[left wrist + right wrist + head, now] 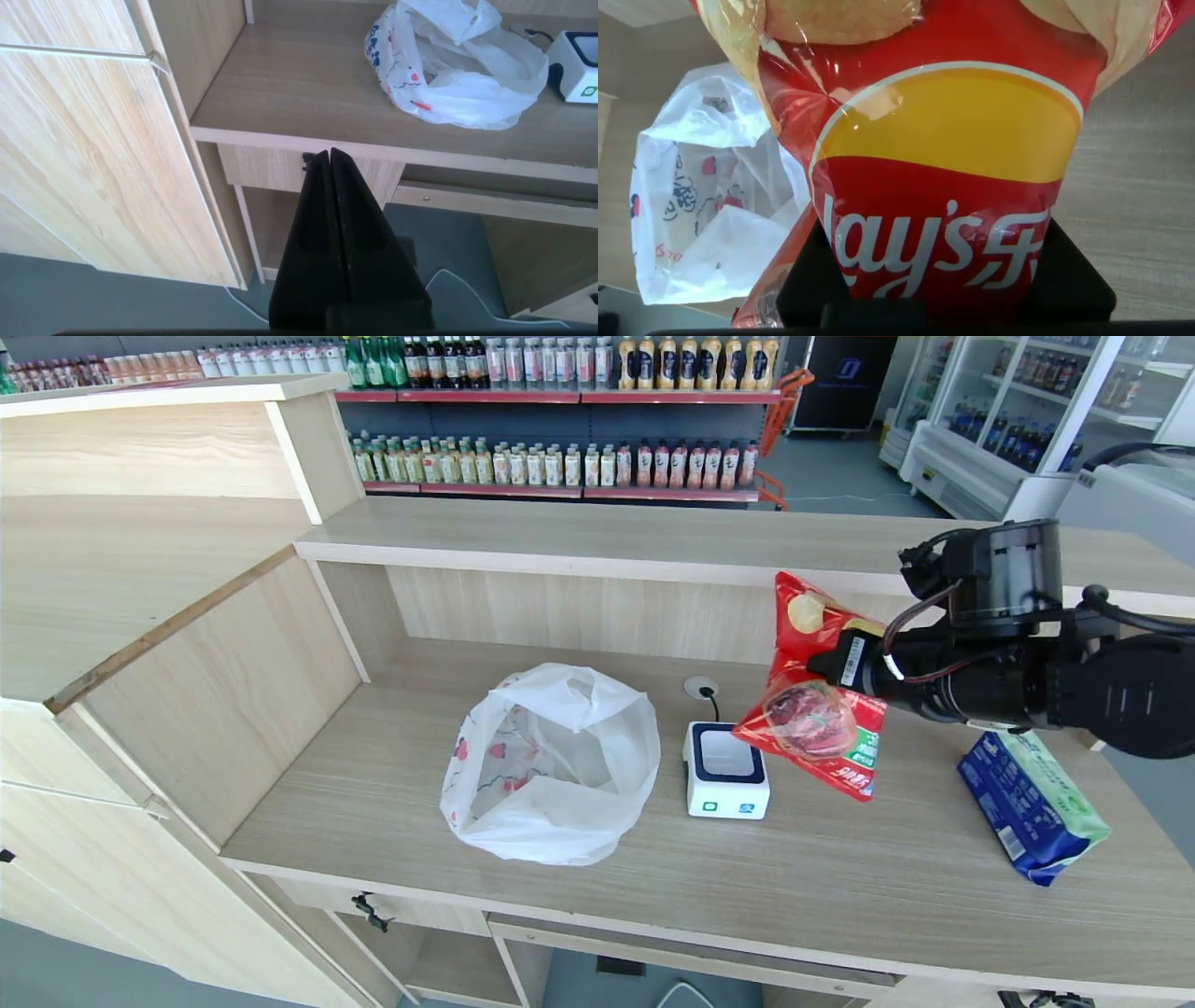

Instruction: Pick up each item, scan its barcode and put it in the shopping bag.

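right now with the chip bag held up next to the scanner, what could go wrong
1. The right claw pinches the puffy chip bag at one spot, and it hangs tilted; it may slip or swing.
2. It seems to hang beside the scanner, not squarely over it, so the scan might miss.
3. The mouth of the shopping bag is slumped; the chip bag could catch on its rim and land on the counter.

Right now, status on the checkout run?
Right gripper shut on chip bag, raised beside scanner. Left gripper shut, empty, above counter height. Shopping bag open, beyond scanner; nothing blocking.
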Controlling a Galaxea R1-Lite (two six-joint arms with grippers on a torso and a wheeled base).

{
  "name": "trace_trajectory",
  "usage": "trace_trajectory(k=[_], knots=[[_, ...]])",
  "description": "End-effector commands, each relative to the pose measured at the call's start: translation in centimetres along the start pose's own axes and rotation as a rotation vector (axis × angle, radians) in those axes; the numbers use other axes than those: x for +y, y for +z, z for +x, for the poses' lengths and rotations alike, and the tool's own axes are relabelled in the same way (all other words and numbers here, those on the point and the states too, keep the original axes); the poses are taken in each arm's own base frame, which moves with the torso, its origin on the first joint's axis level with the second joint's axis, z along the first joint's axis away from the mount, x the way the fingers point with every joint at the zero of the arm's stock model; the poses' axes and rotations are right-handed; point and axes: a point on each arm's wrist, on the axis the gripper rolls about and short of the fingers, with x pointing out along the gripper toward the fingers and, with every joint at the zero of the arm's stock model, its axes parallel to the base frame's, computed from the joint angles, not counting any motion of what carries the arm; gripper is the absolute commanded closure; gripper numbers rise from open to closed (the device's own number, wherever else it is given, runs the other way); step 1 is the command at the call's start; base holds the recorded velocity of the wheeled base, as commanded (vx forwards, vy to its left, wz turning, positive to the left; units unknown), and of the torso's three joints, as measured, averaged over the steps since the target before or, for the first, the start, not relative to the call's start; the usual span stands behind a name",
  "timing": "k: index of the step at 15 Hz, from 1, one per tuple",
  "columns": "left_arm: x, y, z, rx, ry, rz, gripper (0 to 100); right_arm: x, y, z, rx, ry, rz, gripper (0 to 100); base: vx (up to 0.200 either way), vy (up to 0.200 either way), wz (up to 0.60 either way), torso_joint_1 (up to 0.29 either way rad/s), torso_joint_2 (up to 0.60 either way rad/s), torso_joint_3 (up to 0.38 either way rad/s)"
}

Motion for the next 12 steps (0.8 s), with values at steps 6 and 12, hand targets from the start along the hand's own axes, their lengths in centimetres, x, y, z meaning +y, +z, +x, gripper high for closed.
trace_trajectory(k=[6, 12], knots=[[0.0, 0.0, 0.0, 0.001, -0.001, 0.0, 100, 1.4, 0.2, 3.5, -0.006, -0.008, 0.045, 100, 0.0, 0.0, 0.0, 0.0, 0.0, 0.0], [0.0, 0.0, 0.0, 0.001, -0.001, 0.0, 100, 2.7, -1.1, 3.4, 0.065, -0.021, 0.091, 100, 0.0, 0.0, 0.0, 0.0, 0.0, 0.0]])
